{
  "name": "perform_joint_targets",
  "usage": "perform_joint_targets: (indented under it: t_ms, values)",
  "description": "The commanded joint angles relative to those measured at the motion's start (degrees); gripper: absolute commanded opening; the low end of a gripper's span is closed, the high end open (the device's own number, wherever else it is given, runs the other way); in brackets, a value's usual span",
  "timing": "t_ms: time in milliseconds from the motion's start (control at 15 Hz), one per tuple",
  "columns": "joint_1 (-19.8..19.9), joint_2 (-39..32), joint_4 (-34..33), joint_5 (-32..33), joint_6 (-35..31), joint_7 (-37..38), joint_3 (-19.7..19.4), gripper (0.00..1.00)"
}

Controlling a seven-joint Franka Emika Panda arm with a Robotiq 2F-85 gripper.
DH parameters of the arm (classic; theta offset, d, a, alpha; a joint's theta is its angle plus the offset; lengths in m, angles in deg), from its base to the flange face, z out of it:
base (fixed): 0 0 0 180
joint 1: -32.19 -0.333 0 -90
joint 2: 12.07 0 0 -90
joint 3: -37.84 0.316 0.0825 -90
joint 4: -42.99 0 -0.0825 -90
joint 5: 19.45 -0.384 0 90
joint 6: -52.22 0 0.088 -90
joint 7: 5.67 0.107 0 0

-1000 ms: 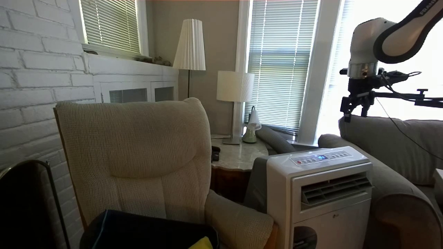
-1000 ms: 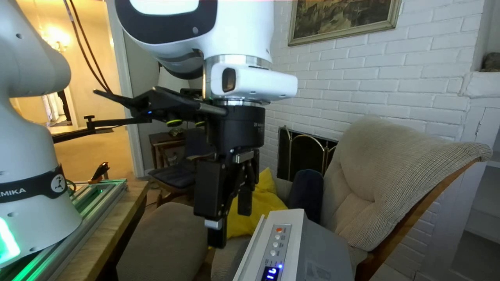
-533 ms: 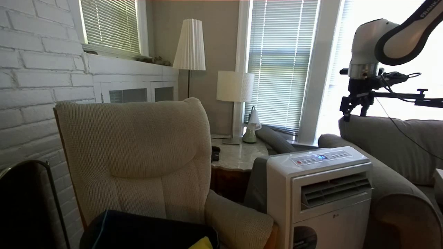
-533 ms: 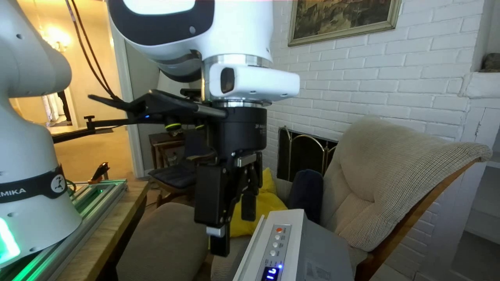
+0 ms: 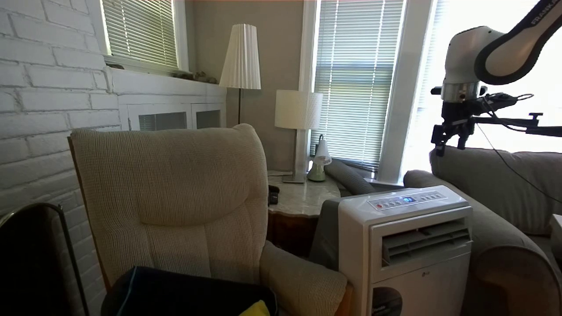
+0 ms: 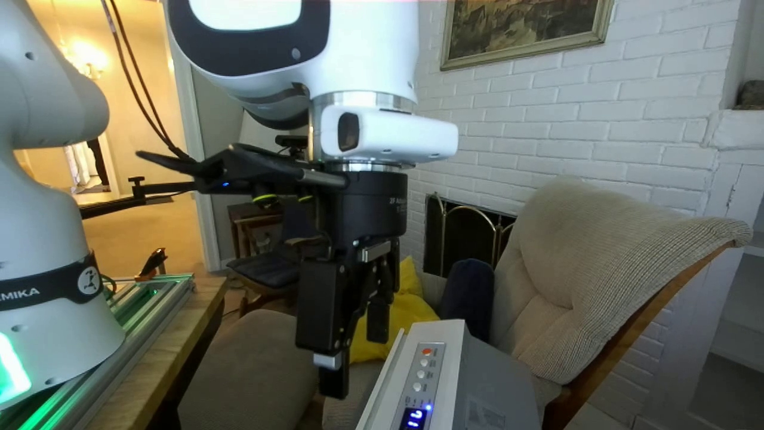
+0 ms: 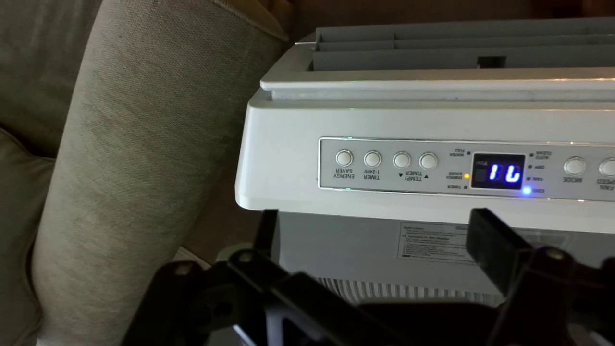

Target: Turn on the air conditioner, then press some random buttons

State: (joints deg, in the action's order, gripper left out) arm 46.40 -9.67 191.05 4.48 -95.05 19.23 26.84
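Above the air conditioner (image 5: pixel 405 261), the pincer (image 7: pixel 377 228) gapes wide.

The rounded white arm (image 6: pixel 370 54) wears black bands (image 6: pixel 59 286), dark cables (image 6: pixel 175 149) and a black two-fingered claw (image 6: pixel 356 354)

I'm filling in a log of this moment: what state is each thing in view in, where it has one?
air conditioner, on, its display lit blue
gripper, open, holding nothing
buttons, untouched by the gripper
cool light, lit blue
energy saver light, lit amber
timer light, unlit
vent, open
window blinds, lowered
far room light, lit
floor lamp, cannot tell if lit
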Motion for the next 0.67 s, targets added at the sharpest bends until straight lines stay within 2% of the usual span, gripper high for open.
perform_joint_targets:
  t_ms: [0, 133, 200, 267, 400, 600]
  values:
    - [0.10, -2.69, -1.37, 0.80, -1.61, 0.70, -0.50, 1.00]
    - [0.03, -4.03, -1.83, 1.31, -2.68, 1.10, -0.89, 1.00]
    - [-0.02, -4.83, -2.04, 1.27, -3.40, 0.84, -1.16, 0.96]
    - [-0.09, -5.47, -2.19, 1.55, -3.99, 1.03, -1.43, 0.74]
    - [-0.32, -7.11, -2.63, 1.41, -5.53, 0.68, -2.08, 0.69]
    - [-0.98, -9.72, -3.19, 1.51, -7.67, 0.69, -3.20, 0.45]
